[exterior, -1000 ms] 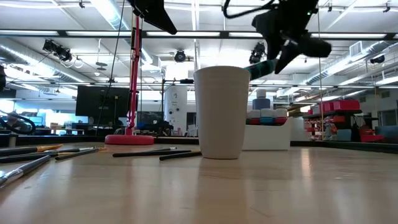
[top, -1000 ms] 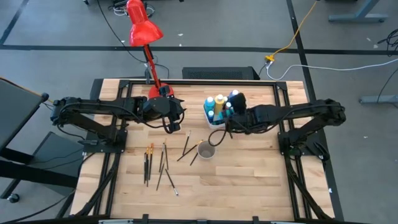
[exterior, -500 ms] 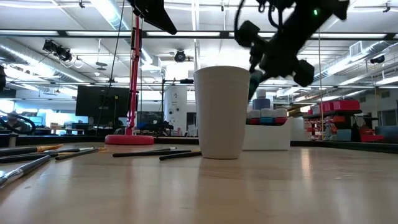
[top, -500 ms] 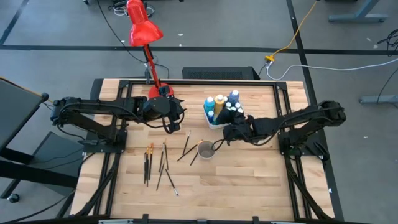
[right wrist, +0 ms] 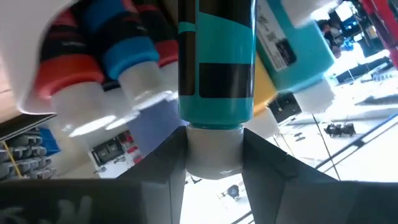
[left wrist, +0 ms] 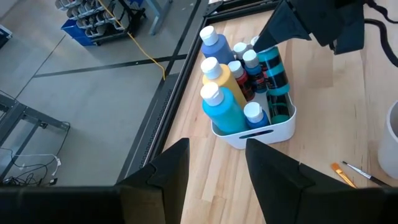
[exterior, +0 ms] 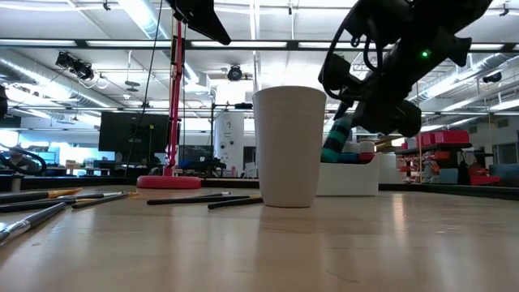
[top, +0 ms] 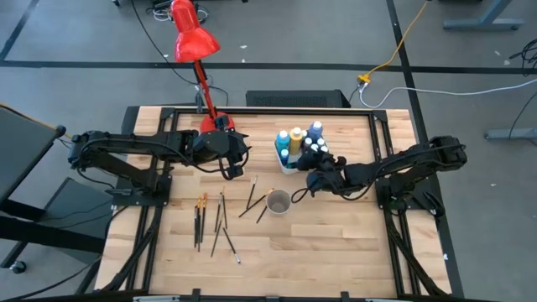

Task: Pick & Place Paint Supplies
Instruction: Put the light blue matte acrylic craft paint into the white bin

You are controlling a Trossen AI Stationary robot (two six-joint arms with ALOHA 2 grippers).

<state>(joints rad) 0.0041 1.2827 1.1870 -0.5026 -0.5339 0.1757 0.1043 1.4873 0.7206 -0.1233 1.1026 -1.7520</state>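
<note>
Low view: cup (exterior: pixel 289 146) hides bin's (exterior: pixel 350 176) left end.

One white bin (left wrist: pixel 268 132) packed with paint bottles (left wrist: pixel 222 111), at least seven that I can pick out. One white cup (top: pixel 278 202). One red lamp (top: pixel 192 35). Roughly nine brushes (top: pixel 221 215) scattered across the table (top: pixel 336 243).

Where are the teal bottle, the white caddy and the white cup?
teal bottle (left wrist: pixel 274 68), left wrist view, on its label.
white caddy (left wrist: pixel 264 133), left wrist view, on its front wall.
white cup (exterior: pixel 289 146), low view, on its side.
</note>
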